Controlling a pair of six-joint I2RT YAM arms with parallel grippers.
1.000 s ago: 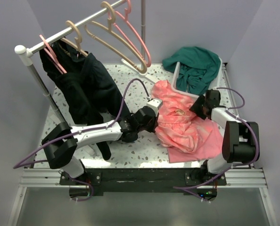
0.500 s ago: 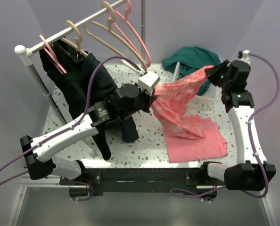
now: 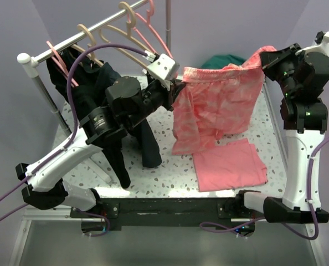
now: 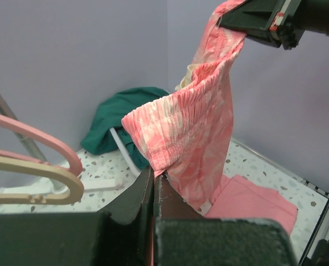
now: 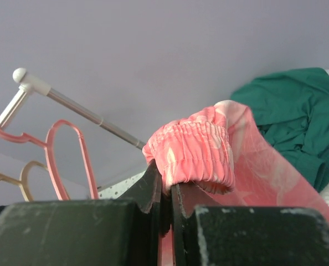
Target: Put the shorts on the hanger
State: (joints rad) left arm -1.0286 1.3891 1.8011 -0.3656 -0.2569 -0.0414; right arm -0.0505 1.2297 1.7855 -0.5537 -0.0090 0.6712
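The salmon-pink shorts (image 3: 217,105) hang spread in the air between both grippers, legs dangling toward the table. My left gripper (image 3: 178,86) is shut on the left end of the gathered waistband (image 4: 153,160). High at the right, my right gripper (image 3: 262,60) is shut on the other end of the waistband (image 5: 195,149). The beige hanger (image 3: 132,47) hangs on the rail (image 3: 92,30) at the back left, above and left of the left gripper, and its curved end (image 4: 37,180) shows in the left wrist view.
A plain pink cloth (image 3: 229,163) lies flat on the table under the shorts. Pink hangers (image 3: 159,39) and dark garments (image 3: 101,105) hang on the rail. A teal garment (image 3: 222,60) fills a white basket (image 4: 123,145) at the back right.
Both arms have lifted the shorts off the table and pulled them apart, spreading the waistband. The right gripper closed on the waistband and rose high at the right.
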